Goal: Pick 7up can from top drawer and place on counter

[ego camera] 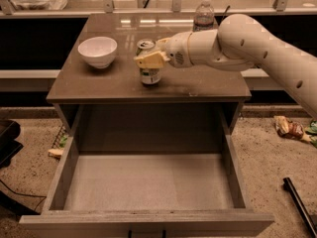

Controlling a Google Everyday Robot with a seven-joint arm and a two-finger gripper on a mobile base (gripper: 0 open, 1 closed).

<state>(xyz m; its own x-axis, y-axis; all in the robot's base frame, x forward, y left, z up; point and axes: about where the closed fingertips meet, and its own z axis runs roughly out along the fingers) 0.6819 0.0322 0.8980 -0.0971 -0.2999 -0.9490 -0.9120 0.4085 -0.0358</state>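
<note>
The 7up can [150, 76], silver-white with green markings and a shiny top, stands upright at the middle of the brown counter [99, 87]. My gripper [148, 59] reaches in from the right and is opening around the can's upper half, with one pale finger [146, 61] across its front. The can's base looks to be at or just above the counter. The top drawer [148, 182] is pulled fully open below, and its grey floor is bare.
A white bowl [97, 51] sits on the counter to the left of the can. A clear water bottle [203, 15] stands at the counter's back, behind my arm. Litter [287, 128] and a black bar [299, 205] lie on the floor at the right.
</note>
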